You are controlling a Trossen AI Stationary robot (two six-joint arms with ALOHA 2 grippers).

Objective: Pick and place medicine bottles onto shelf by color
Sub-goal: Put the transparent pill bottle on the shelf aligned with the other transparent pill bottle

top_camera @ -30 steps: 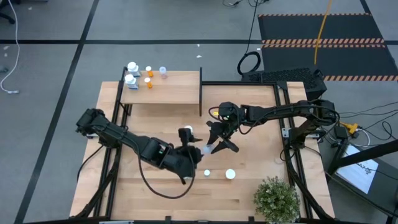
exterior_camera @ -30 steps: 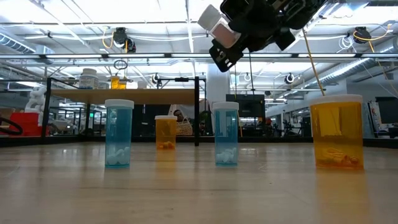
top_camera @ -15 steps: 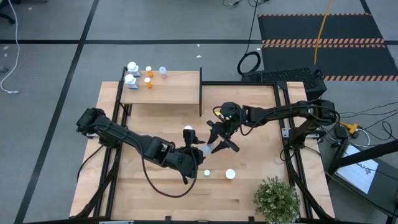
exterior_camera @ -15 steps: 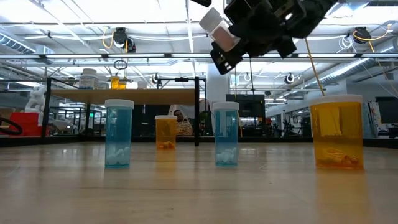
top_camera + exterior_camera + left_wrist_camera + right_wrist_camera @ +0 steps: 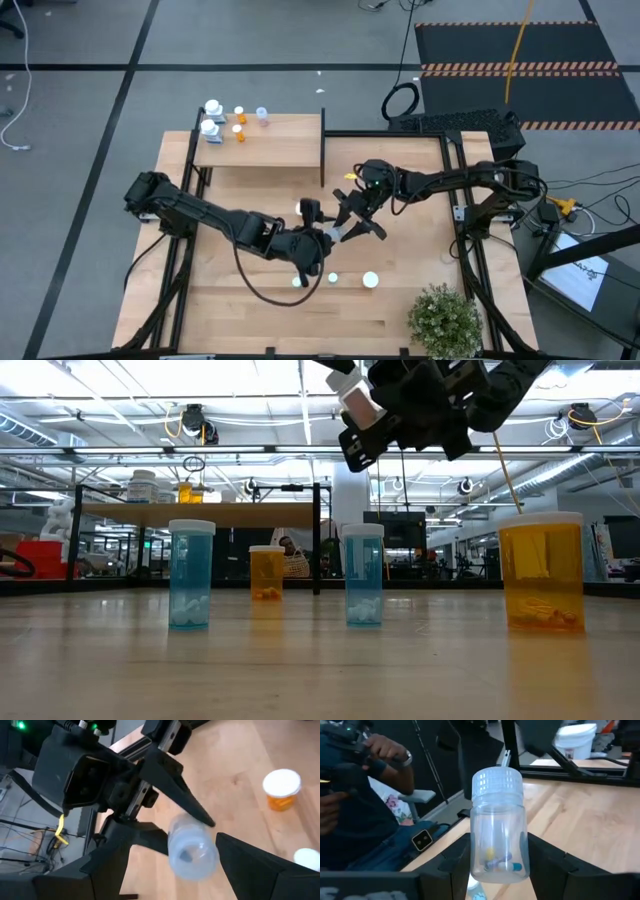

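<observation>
A clear bottle with a ribbed pale cap and a few pills inside hangs above the table's middle, with my right gripper shut on it. My left gripper is open. In the left wrist view its fingers stand on either side of the bottle's near end, and I cannot tell whether they touch it. The shelf at the far left carries several white, amber and clear bottles at its far left corner. More bottles stand on the table: two blue ones and two amber ones. My right gripper pinches the lower part of the bottle's body between its two fingers. The fingers come roughly level from the table's right and lie along the bottle. The cap points away from the gripper, up and toward the table's left. The bottle is lifted clear.
A black upright panel closes the shelf's right end. A potted plant stands at the near right corner. Loose bottles stand just near of the grippers. A seated person shows beyond the table.
My left gripper has moved toward the table's right and far side, up to the held bottle, rolling as it went, and its fingers now flank the bottle's end. My right gripper has tipped a little, and the bottle's cap end has risen slightly.
</observation>
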